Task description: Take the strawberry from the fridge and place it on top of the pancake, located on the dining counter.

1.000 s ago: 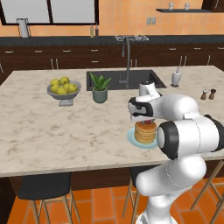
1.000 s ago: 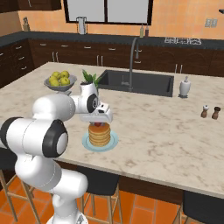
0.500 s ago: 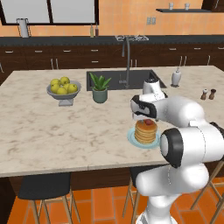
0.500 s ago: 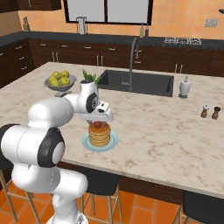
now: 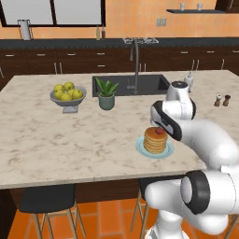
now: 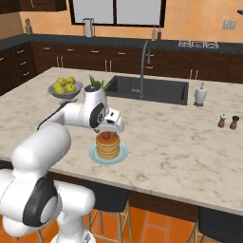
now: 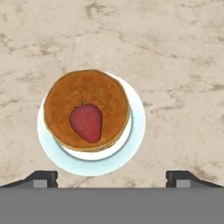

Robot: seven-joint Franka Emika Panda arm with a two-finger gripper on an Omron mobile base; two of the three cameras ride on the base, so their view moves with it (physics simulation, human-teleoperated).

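The strawberry [image 7: 86, 122] lies free on top of the pancake [image 7: 97, 89], a golden stack on a pale blue plate [image 7: 136, 127]. The stack stands near the front edge of the dining counter [image 5: 56, 140]. My gripper [image 7: 112, 178] hangs straight above it, open, fingertips wide apart and nothing between them. From the base views the hand [image 5: 164, 122] sits just above the strawberry [image 5: 160, 131] and the pancake [image 5: 155, 141]; the strawberry [image 6: 107, 135] also tops the pancake [image 6: 108, 147] there. The fridge is out of view.
A bowl of lemons [image 5: 67, 95] and a potted plant [image 5: 106, 95] stand left of the black sink [image 5: 126, 84] with its tall faucet [image 5: 137, 63]. Two shakers [image 5: 222, 100] and a soap dispenser [image 5: 189, 79] are to the right. Stools [image 5: 46, 200] stand under the front edge.
The gripper has gone from shut to open and let go of the strawberry, which now rests on the pancake. The hand has lifted slightly above the stack.
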